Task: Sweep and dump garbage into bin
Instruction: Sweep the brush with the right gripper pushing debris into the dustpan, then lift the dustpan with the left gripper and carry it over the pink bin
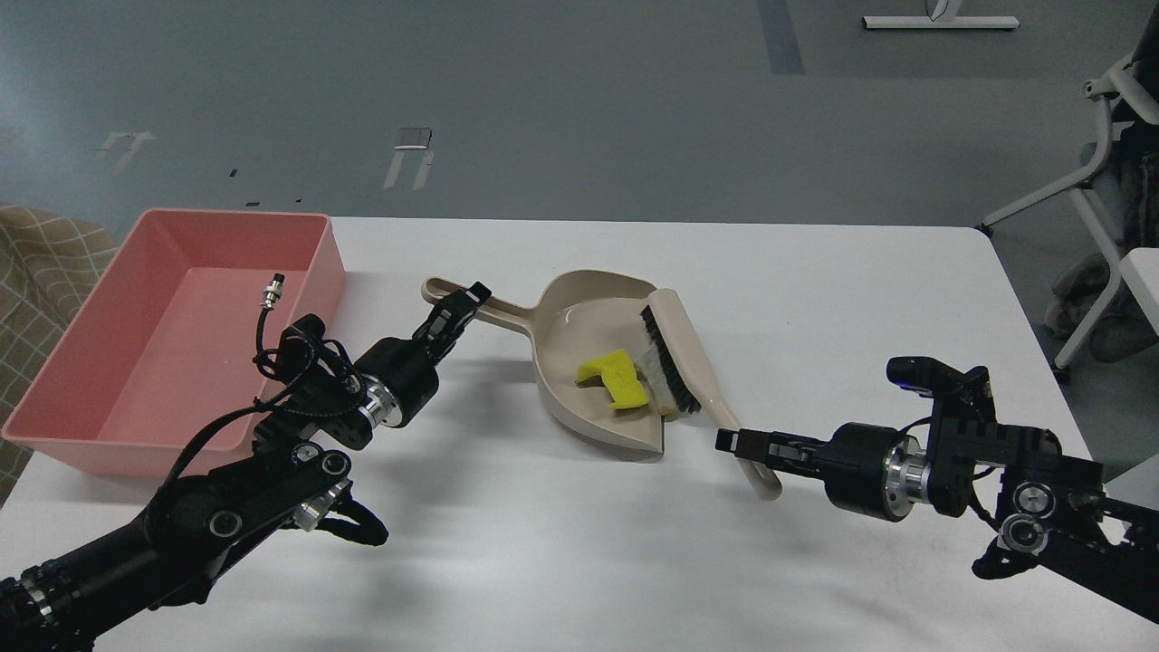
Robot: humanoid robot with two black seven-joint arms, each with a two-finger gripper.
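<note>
On the white desk (579, 561) a beige dustpan (579, 398) lies with its handle pointing left toward the pink bin (81, 362), which sits at the desk's left edge, well apart from the pan. The yellow sponge chunk (616, 376) rests inside the dustpan, near the brush (675, 362). The brush lies across the pan's open mouth, its dark bristles facing the sponge and its beige handle running down to the right. A pale patch between sponge and bristles may be the off-white stick, but I cannot tell.

The left pincer (457, 308) is at the dustpan's handle (471, 303), its 2 fingers closed around it. The right pincer (747, 444) sits at the lower end of the brush handle (756, 466), fingers clamped on it.

Inside the bin the floor looks bare pink. A chair (1100, 181) stands on the floor at the far right, beyond the desk.
</note>
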